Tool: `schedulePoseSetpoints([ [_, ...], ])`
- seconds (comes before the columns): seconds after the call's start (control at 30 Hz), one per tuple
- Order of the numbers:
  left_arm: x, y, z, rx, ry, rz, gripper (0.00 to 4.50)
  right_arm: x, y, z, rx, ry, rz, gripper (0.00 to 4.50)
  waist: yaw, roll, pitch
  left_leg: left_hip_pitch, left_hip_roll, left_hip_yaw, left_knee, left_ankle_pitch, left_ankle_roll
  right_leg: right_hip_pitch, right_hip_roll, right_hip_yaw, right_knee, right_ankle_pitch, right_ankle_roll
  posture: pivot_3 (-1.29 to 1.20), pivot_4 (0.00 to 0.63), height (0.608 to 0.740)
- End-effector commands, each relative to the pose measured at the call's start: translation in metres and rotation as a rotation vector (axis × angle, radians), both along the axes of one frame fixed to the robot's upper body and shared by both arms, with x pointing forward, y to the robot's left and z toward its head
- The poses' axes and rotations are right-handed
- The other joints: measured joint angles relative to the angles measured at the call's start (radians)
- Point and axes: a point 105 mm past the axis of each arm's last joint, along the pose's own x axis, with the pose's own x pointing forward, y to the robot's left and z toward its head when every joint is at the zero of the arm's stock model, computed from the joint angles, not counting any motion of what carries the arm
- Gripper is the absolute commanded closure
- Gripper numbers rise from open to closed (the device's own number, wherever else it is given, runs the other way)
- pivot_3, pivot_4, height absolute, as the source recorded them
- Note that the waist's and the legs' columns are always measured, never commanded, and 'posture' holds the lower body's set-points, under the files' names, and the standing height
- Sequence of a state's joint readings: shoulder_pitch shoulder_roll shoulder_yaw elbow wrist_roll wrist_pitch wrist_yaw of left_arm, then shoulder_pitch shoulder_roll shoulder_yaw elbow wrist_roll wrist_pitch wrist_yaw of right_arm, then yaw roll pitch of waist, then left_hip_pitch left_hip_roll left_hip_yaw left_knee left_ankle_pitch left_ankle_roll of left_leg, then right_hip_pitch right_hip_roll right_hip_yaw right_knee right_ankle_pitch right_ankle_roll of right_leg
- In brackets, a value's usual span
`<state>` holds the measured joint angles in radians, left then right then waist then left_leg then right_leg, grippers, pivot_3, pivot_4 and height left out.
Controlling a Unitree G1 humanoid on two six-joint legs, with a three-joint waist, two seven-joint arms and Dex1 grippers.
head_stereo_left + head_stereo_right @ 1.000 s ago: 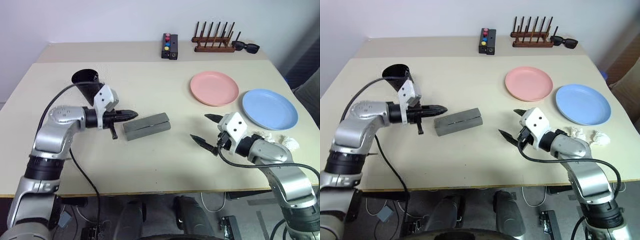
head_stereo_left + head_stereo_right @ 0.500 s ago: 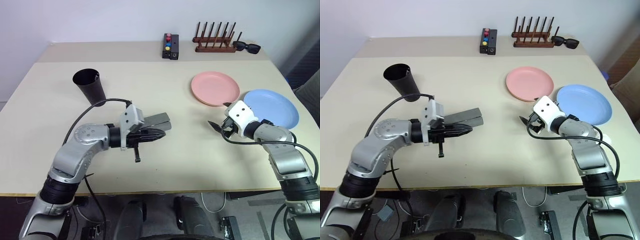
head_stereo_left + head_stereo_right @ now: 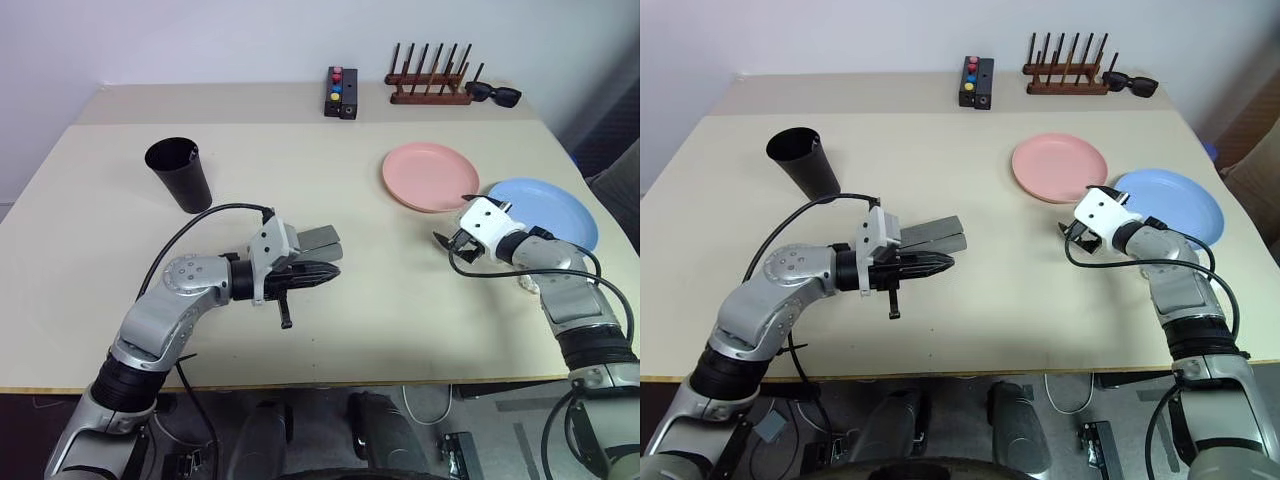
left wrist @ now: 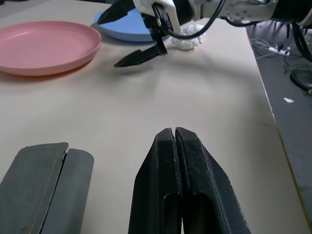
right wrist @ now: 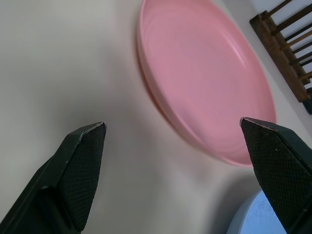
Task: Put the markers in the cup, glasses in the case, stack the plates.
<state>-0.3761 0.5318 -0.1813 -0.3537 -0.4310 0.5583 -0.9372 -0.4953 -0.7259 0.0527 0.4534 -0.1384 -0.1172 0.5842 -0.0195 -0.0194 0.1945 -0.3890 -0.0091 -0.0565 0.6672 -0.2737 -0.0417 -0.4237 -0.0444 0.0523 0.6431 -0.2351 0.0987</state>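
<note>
While the cup (image 3: 180, 173) stands upright at upper left, the left gripper (image 3: 330, 271) sits clenched and empty at centre, just before the grey case (image 3: 318, 239). Right of centre, the right gripper (image 3: 452, 224) gapes wide, holding nothing, between the pink plate (image 3: 430, 176) and blue plate (image 3: 550, 210).

arms: silver | cables: blk | end effector (image 3: 452, 238): wht housing, blk fingers
</note>
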Motion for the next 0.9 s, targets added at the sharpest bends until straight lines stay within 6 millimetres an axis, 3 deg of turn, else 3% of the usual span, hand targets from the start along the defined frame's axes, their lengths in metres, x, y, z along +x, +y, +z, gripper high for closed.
schedulePoseSetpoints([
  [0.03,-0.001,-0.002,0.003,-0.016,-0.024,-0.019,4.48,0.012,-0.003,0.016,-0.041,-0.087,0.002,0.0,-0.002,0.0,0.0,0.0,0.0,0.0,0.0,0.0,0.0,0.0,0.0,0.0,0.0,0.0,0.0,0.0,0.15,0.735],
  [0.27,-0.003,-0.001,-0.001,-0.02,-0.024,-0.017,4.48,0.025,-0.007,0.01,-0.151,-0.107,0.011,0.0,-0.011,0.0,0.0,0.0,0.0,0.0,-0.001,0.0,0.0,0.0,0.0,0.0,0.0,0.0,0.0,0.0,0.15,0.735],
  [0.4,-0.003,0.001,-0.001,-0.025,-0.031,-0.002,4.48,0.025,-0.024,0.02,-0.079,-0.102,-0.069,0.0,-0.017,0.0,0.0,0.0,0.0,0.0,-0.001,0.0,0.0,0.0,0.0,0.0,0.0,0.0,0.0,0.0,0.15,0.735],
  [0.5,-0.001,0.0,0.003,-0.046,-0.033,0.012,4.48,0.015,-0.049,0.034,0.069,-0.088,-0.204,0.0,-0.013,0.0,0.0,0.0,0.0,-0.001,-0.001,0.0,0.0,0.0,0.0,0.0,0.0,0.0,0.0,0.0,0.15,0.735],
  [0.6,-0.001,-0.001,0.001,-0.044,-0.029,0.007,4.48,0.006,-0.05,0.039,0.09,-0.1,-0.219,0.0,-0.013,0.0,0.0,0.0,0.0,-0.002,-0.001,0.0,0.0,0.0,0.0,0.0,0.0,0.0,0.0,0.0,0.15,0.735],
  [0.73,0.0,-0.004,-0.004,-0.038,-0.021,-0.013,4.48,-0.006,-0.047,0.029,-0.003,-0.069,-0.192,0.0,-0.023,0.0,0.0,0.0,0.0,-0.001,-0.001,0.0,0.0,0.0,0.0,0.0,0.001,0.0,0.0,0.0,0.15,0.735],
  [0.9,0.004,-0.004,-0.004,-0.036,-0.026,-0.027,4.48,-0.008,-0.055,0.02,0.13,-0.027,-0.286,0.0,-0.025,0.0,0.0,0.001,0.0,0.0,-0.001,0.0,0.0,0.0,0.0,0.001,0.001,0.0,0.0,0.0,0.15,0.735],
])
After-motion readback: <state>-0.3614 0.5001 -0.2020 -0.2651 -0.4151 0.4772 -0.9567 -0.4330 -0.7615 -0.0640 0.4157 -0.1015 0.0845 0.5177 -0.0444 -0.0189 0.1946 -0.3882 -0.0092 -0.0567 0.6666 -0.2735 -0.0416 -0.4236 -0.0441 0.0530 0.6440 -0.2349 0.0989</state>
